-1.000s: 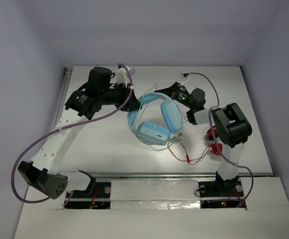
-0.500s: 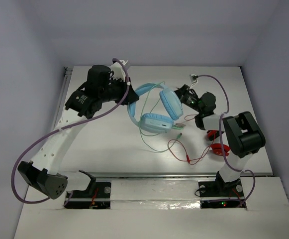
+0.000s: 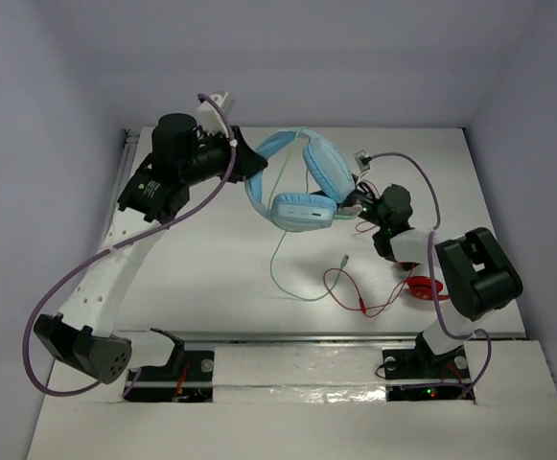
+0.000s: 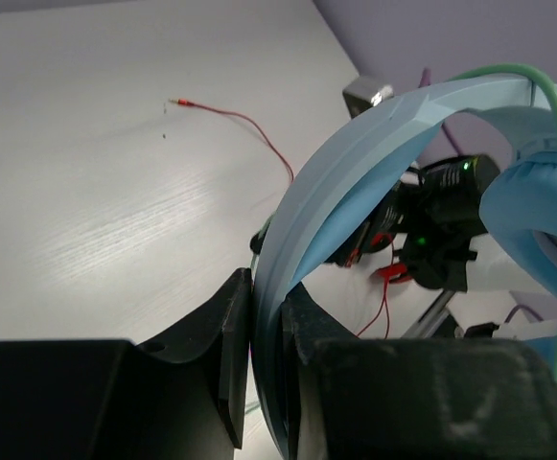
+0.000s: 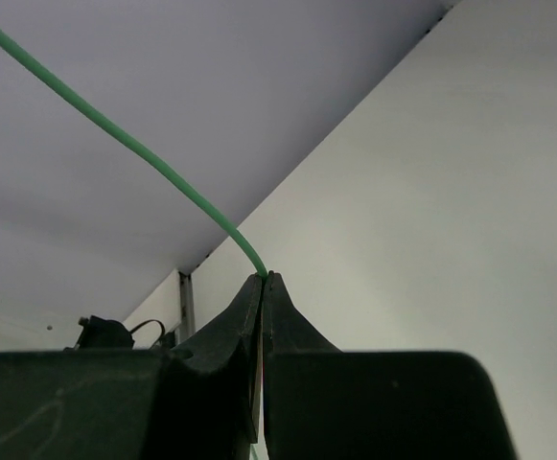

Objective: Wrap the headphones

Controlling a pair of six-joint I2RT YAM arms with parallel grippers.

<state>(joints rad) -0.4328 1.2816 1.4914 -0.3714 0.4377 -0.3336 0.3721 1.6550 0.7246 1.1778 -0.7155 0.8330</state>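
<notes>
The light blue headphones [image 3: 302, 196] hang above the far middle of the white table [image 3: 201, 278], stretched between two robot arms. One padded ear cup [image 3: 324, 171] tilts up toward the back wall, while the other [image 3: 303, 212] shows its flat outer shell. The left gripper [image 3: 249, 165] clamps the wide headband [image 4: 331, 211]. In the left wrist view its black fingers [image 4: 228, 326] are pressed tight on either side of the blue band, high above the bare table. The thin pale green cable [image 3: 274, 259] arcs over the top of the headband. A long loop of it drops to the table in front of the headphones, and the plug end [image 3: 342, 260] lies near the right arm. The right gripper [image 3: 359, 206] sits just beside the ear cups. The right wrist view shows its fingertips [image 5: 249, 297] pinched together on the green cable [image 5: 134, 144], which rises taut from the closed tips toward the upper left. In front of the right arm's forearm, near the front right of the table, lie the smaller red headphones [image 3: 420, 286]. Their red cable [image 3: 355, 299] trails in loose curves across the surface toward the green loop. A thin red lead [image 4: 259, 134] also shows in the left wrist view, lying flat on the table.
</notes>
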